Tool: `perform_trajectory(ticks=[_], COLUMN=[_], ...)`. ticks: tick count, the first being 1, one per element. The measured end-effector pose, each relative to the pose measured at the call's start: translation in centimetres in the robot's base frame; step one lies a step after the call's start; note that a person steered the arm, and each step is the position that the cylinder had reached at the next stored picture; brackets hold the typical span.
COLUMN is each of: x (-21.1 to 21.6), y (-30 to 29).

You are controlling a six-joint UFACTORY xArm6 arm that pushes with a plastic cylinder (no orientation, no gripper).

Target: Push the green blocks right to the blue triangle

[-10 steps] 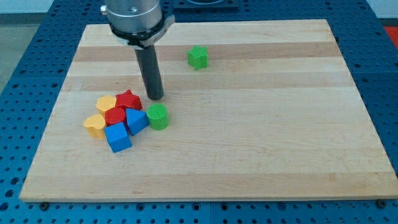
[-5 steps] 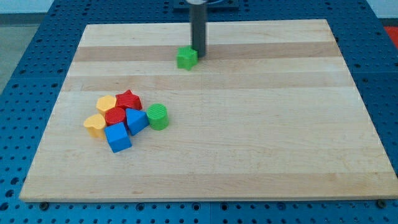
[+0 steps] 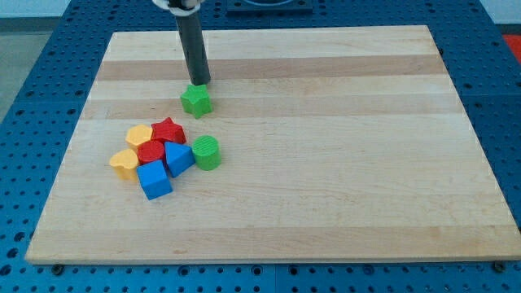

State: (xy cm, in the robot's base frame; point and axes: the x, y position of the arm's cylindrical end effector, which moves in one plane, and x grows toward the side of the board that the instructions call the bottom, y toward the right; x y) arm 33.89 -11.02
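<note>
The wooden bench [image 3: 342,163] fills most of the view, pale planks running left to right, set on a blue perforated base [image 3: 24,98]. The dark rod [image 3: 194,49] comes down from the view's top, left of centre. My tip [image 3: 201,84] sits on the bench just above the green star [image 3: 196,100], touching or all but touching its upper edge. The arm carries no hand, only this rod, so there is nothing to be open or closed.

A cluster of blocks lies below the green star, toward the view's left. The blue cube [image 3: 154,179] is at the cluster's bottom. The blue triangle [image 3: 177,156] sits just above and right of it. The green cylinder [image 3: 207,151] stands at the triangle's right side, touching it or nearly so. The red star [image 3: 168,130] is at the cluster's top, with a red block [image 3: 151,151] just below it. Two yellow blocks sit on the left: upper hexagon [image 3: 139,134] and lower heart [image 3: 124,163].

The green star is near the cluster but apart from it, above the red star and the cylinder.
</note>
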Motion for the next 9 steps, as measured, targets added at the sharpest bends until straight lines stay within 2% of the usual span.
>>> perform_trajectory(ticks=[1,3,4,5,6,7,8,9], x=[4.3,12.0,11.5,5.2,1.1,0.7,3.3,6.1], y=[2.7,3.4,4.4,5.4,4.5,1.1,-0.7,-0.1])
